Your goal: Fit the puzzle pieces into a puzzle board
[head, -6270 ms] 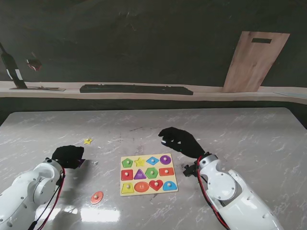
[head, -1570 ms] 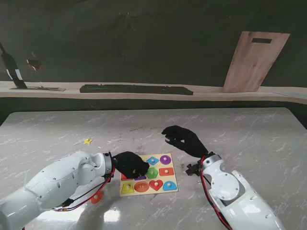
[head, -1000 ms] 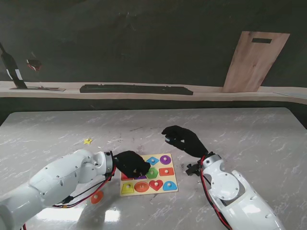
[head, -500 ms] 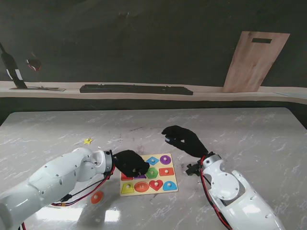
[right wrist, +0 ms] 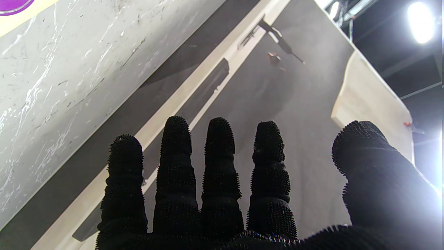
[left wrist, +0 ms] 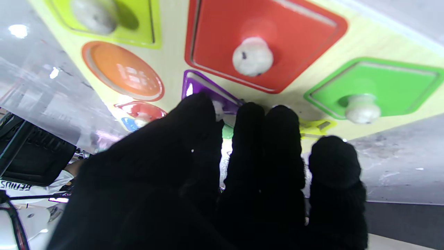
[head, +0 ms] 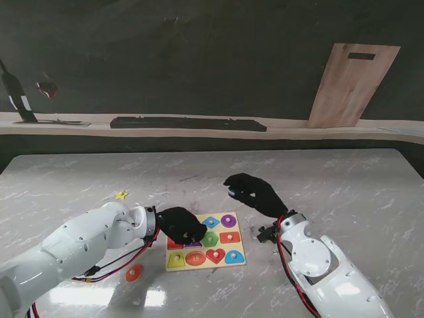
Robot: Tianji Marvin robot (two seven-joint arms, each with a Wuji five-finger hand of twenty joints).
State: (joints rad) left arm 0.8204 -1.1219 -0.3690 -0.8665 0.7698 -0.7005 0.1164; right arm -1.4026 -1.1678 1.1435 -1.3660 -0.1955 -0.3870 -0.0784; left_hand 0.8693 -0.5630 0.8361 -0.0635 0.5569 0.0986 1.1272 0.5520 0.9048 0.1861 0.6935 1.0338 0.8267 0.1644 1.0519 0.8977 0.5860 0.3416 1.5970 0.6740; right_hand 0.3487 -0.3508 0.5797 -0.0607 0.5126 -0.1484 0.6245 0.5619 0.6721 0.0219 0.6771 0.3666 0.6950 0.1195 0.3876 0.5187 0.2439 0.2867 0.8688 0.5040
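Left hand (head: pixel 180 225) has come from the counter's left side onto the board (head: pixel 206 260), over its left columns. Its fingers (left wrist: pixel 248 139) are bunched over the purple triangle (left wrist: pixel 194 85); a grip I cannot tell. Right hand (head: pixel 253 194) hovers, fingers apart, empty. Risks: piece jams tilted, board slides. Star (head: pixel 121 195) and orange piece (head: pixel 134 272) remain loose.

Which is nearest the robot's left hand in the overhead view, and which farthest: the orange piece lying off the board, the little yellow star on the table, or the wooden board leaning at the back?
From the left hand:
1. Orange piece, nearer to me, on its left.
2. Yellow star, farther from me, on its left.
3. Wooden board, far back on the right, leaning on the wall.
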